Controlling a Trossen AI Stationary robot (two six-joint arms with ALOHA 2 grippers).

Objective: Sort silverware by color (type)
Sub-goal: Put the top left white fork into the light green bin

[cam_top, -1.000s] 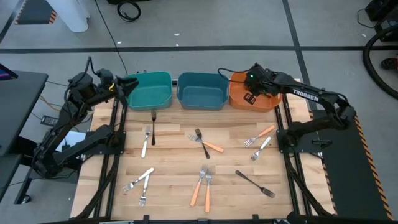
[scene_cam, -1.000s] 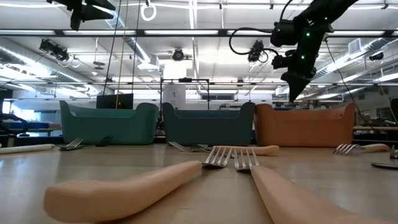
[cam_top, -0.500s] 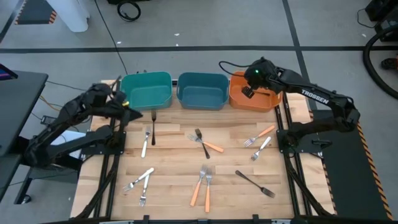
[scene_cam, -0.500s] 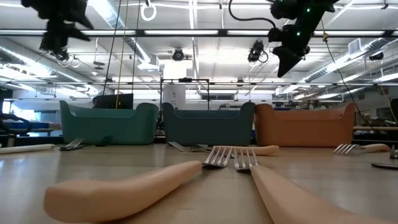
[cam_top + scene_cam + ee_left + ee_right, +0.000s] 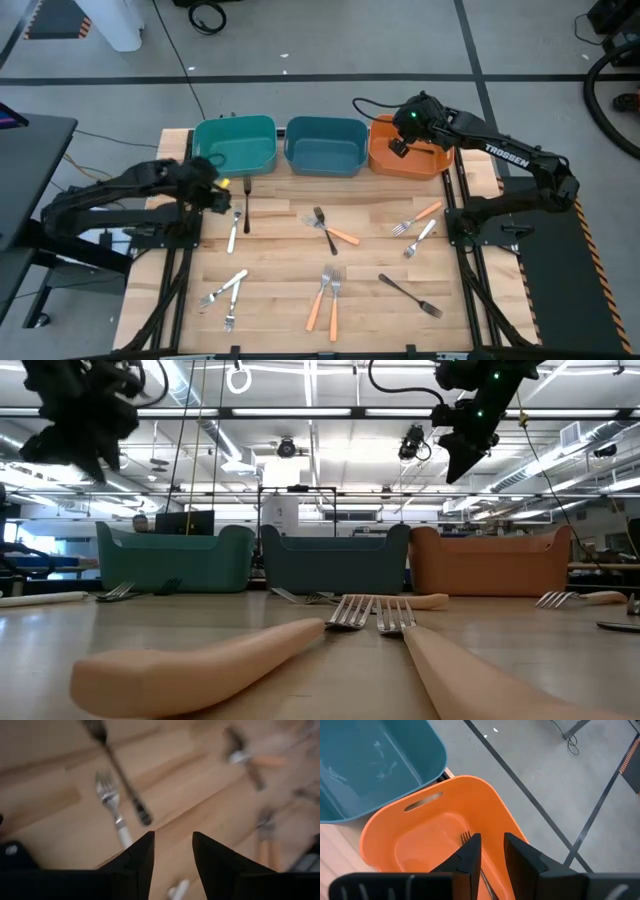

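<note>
Forks lie flat on the wooden table point(image 5: 280, 270): a black one point(image 5: 247, 200) and a white one point(image 5: 233, 228) at the left, orange-handled ones point(image 5: 327, 296) in the middle, and others scattered. My left gripper point(image 5: 213, 195) point(image 5: 173, 842) hangs open and empty above the table, just left of the black fork point(image 5: 120, 775) and white fork point(image 5: 112, 805). My right gripper point(image 5: 400, 138) point(image 5: 491, 851) hovers open over the orange bin point(image 5: 408, 158). A fork point(image 5: 465, 837) lies in that bin point(image 5: 435, 840).
The teal bin point(image 5: 237, 146), blue bin point(image 5: 325, 146) and orange bin stand in a row along the far edge. In the low view, orange handles point(image 5: 200, 660) lie close to the camera, and both arms hang high above the bins point(image 5: 335, 560).
My left gripper has swung from beside the teal bin toward the near edge and down, ending beside the black and white forks at the left. My right gripper rose above the orange bin in the first half second, then stayed still. No fork on the table moved.
</note>
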